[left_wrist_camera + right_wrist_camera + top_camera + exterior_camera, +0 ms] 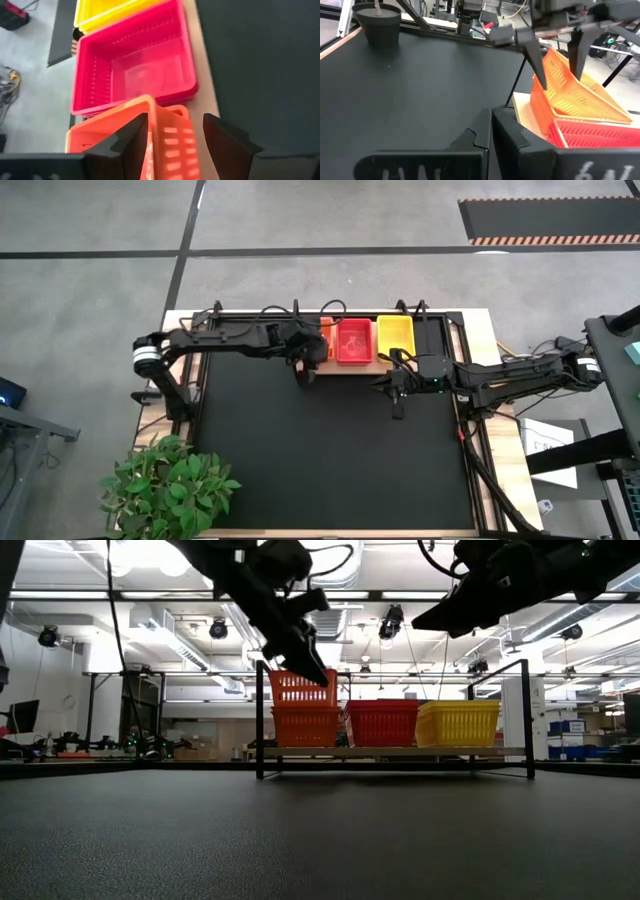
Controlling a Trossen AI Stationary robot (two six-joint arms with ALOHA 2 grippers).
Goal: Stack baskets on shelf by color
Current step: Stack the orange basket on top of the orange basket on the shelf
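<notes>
no legible text, labels, brands or nos. on anything

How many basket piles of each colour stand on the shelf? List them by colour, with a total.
Orange pile: 1
Red-pink pile: 1
Yellow pile: 1
Total: 3 piles. How many baskets are nested inside each cannot be told.

The wooden shelf at the mat's far edge carries orange, red and yellow baskets, left to right.
</notes>
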